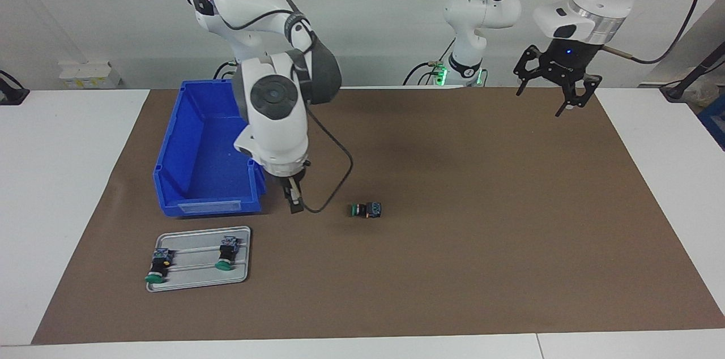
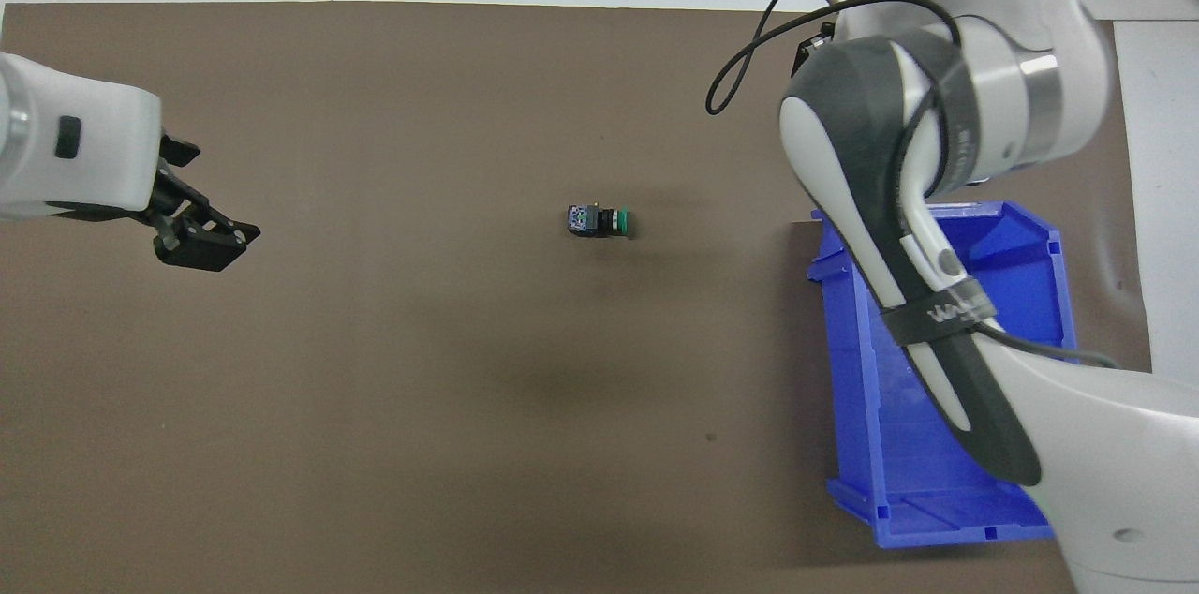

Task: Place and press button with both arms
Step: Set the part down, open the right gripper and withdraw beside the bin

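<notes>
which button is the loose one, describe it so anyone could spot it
Start at the blue bin on the brown mat. Beside it, toward the left arm's end, the button lies alone on its side on bare mat. The two other buttons sit on the grey tray.

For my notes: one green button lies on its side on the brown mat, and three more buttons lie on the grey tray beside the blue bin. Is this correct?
Not quite. The facing view shows only two buttons on the grey tray, not three. The rest holds: one button lies on its side on the brown mat, and the tray is beside the blue bin.
</notes>
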`<state>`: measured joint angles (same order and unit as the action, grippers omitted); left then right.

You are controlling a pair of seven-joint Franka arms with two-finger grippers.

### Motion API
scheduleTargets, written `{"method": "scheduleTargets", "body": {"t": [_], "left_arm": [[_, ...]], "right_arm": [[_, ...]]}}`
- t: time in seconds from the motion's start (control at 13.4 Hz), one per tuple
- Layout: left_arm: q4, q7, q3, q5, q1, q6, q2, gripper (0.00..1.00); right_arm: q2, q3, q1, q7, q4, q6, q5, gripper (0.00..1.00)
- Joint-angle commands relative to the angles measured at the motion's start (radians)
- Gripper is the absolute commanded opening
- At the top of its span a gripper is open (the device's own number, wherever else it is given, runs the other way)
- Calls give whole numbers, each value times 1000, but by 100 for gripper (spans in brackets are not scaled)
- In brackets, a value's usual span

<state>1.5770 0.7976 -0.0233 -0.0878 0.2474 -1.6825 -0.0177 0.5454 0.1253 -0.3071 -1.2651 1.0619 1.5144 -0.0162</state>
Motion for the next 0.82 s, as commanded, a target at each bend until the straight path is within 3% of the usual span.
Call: {"method": "scheduleTargets", "body": {"t": [0.0,0.22,0.37,0.6,0.75], "left_arm": [[-3,118,-15,-16,78,-81,-82,92],[-46,120,-15,-18,156,-131,-198,91],[-43,117,-15,-35,202,-236,-235,90],[-100,109,-15,-41,275,-258,-341,90],[-114,69,-20,-33,314,-293,-388,92]], "right_arm": [[-60,-19,58,186,35,-31,-10,71],[-145,-21,117,393,84,-43,-48,72],[-220,-21,169,550,145,-46,-97,78],[-312,-18,213,776,216,-77,-96,83],[-390,-18,250,980,318,-82,-97,85]]}}
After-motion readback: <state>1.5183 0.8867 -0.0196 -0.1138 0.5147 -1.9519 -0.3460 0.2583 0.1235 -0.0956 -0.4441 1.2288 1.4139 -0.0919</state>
